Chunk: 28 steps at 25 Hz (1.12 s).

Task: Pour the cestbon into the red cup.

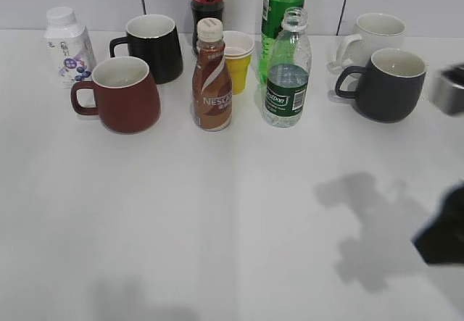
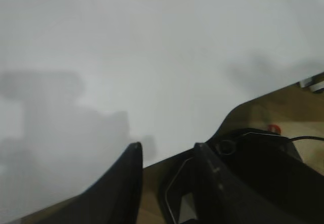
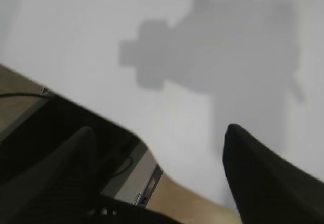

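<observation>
Right of the coffee bottle [image 1: 212,78], I see the water bottle [image 1: 287,71] upright, red cup [image 1: 123,93] far left. Both grippers, left [image 2: 164,178] and right [image 3: 159,176], gape empty; blurred arm cut off at right.

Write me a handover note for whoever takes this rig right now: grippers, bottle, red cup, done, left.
Left gripper: empty, fingers parted, over bare table near its edge.
Right gripper: open, empty, at the table's near right, well short of the row of items.
Cestbon: upright, uncapped, partly full, between the Nescafe bottle and the dark grey mug, just ahead of the green soda bottle.
Red cup: upright at the left of the row, in front of the black mug; no water visible inside.
Done: nothing yet.
Left: grasp the cestbon, carry it to the red cup, pour.
</observation>
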Each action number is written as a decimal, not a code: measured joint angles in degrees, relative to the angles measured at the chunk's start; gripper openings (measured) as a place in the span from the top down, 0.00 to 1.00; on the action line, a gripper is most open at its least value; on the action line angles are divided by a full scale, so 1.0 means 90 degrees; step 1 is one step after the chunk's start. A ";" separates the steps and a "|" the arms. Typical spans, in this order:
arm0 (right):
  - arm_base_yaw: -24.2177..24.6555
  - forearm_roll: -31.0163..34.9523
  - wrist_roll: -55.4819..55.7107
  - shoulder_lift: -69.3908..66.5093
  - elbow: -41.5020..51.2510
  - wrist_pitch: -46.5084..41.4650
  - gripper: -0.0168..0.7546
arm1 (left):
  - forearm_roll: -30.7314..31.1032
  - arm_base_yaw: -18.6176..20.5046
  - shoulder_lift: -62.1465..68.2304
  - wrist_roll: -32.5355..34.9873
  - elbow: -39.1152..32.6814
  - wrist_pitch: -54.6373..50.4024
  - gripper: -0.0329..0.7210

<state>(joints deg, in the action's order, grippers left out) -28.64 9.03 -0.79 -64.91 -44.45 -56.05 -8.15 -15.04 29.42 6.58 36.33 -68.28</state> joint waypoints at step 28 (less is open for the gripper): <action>0.0000 -0.1083 0.0559 0.5946 0.1717 -0.0455 0.23 | 0.0396 0.0000 -0.0934 -0.0006 -0.0638 0.0783 0.62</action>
<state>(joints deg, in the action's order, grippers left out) -28.64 -0.72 4.24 -11.40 -29.00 -60.15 -4.59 -15.04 21.02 6.52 30.59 -61.23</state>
